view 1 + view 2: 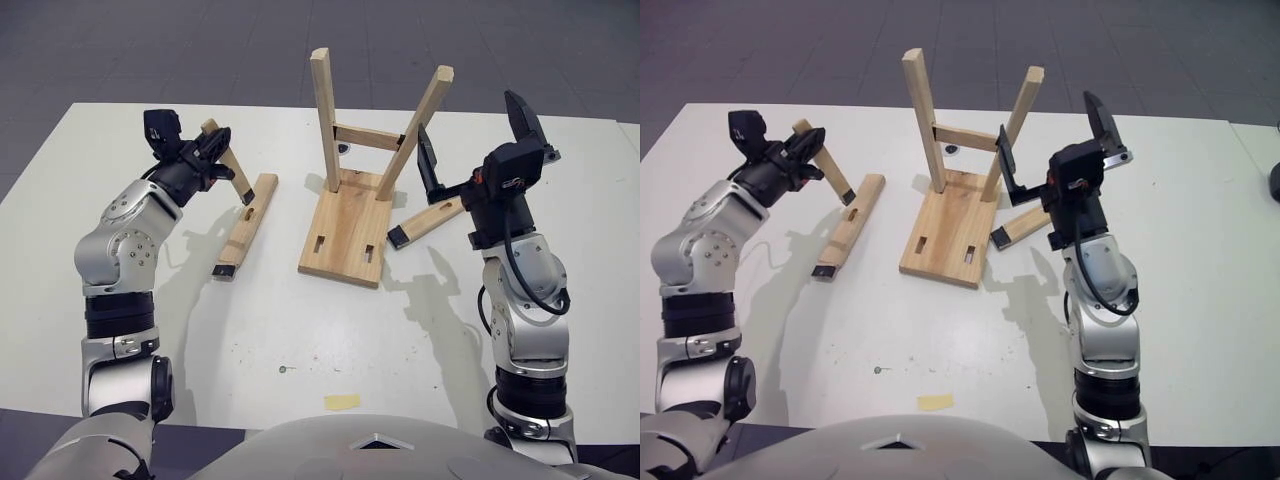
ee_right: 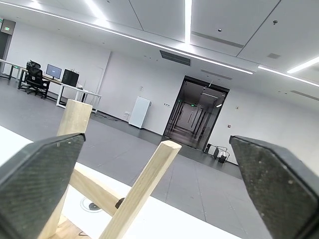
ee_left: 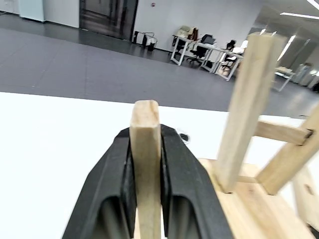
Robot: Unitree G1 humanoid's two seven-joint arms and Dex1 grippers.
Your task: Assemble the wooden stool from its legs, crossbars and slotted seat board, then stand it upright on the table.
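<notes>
Assembly looks half done: the pale slotted wooden seat board (image 1: 335, 235) lies flat on the white tabletop (image 1: 300, 340), with two upright wooden legs (image 1: 325, 120) and a crossbar (image 1: 365, 137) seated at its far end. The left claw (image 1: 214, 150) is clamped on a short wooden bar (image 1: 238, 178), with a loose leg (image 1: 245, 225) lying just below it. The right claw (image 1: 468, 125) gapes wide beside the standing frame, with another loose leg (image 1: 425, 222) beneath it. Next, I judge, the held piece must be lined up over the slot in the loose leg below it.
</notes>
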